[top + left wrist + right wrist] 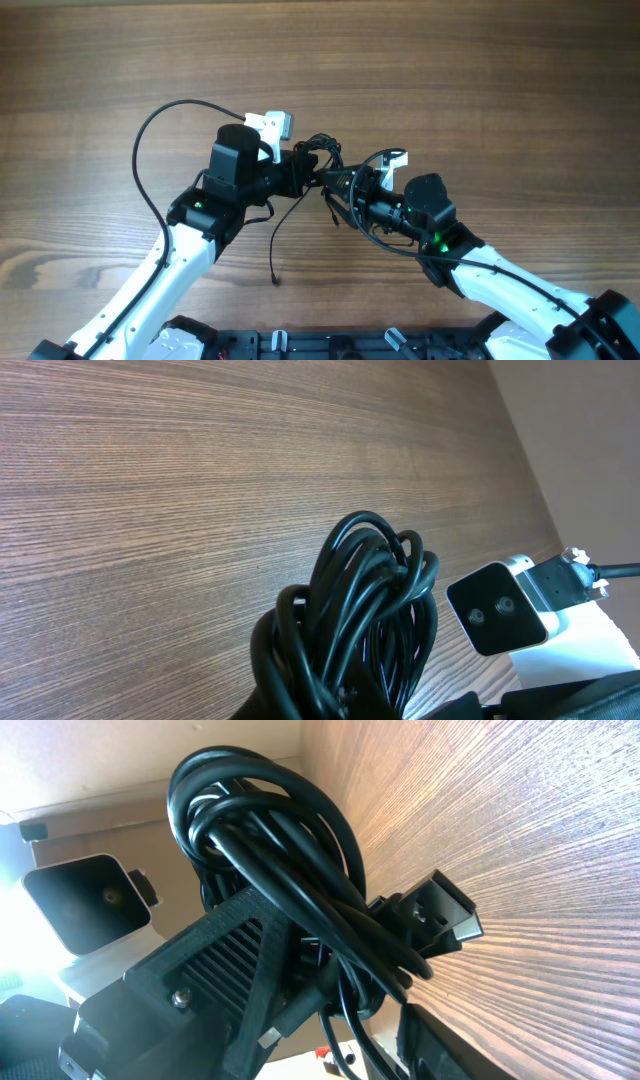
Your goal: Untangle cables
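Left pincer [306, 172] grips the cables [321, 149] tight, their knot just at eleven o'clock of the right pincer [348, 186], which is about half open.

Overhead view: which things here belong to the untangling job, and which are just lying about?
Belongs to the job:
cables, bunched in a knot above the table
left gripper, shut on the knot
right gripper, at the knot, about half open

Not part of it:
table
left wrist camera, rig hardware
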You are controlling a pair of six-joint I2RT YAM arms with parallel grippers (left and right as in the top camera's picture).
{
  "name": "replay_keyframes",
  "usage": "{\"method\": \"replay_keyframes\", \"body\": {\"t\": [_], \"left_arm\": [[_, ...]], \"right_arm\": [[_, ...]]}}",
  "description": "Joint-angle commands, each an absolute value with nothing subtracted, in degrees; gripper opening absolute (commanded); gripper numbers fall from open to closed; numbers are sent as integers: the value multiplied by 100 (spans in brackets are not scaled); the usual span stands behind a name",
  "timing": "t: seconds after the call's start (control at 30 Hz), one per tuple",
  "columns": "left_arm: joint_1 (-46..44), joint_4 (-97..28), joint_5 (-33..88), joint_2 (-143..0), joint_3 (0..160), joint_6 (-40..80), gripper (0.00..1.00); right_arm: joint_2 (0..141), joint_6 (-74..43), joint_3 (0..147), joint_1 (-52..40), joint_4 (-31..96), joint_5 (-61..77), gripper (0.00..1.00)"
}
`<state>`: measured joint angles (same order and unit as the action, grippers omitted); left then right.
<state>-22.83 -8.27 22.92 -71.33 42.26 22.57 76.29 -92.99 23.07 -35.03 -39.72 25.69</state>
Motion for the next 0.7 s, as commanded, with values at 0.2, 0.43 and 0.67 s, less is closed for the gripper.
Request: {"method": "replay_keyframes", "body": {"t": [0.2,0.43,0.67], "left_arm": [[-2305,-576,2290,-7131,4233,2620,4],[-2305,-392,2261,-7131,4233,3114,4],[-2303,-390,2196,-7131,4233,3540,4]], "right_arm": [[7907,-8875,2375,-3798,-3944,2329,48],[8038,-8849,2375,-4128,-4281,1981,44],[8193,-8189,2375,-4202,-4421,1767,4]]}}
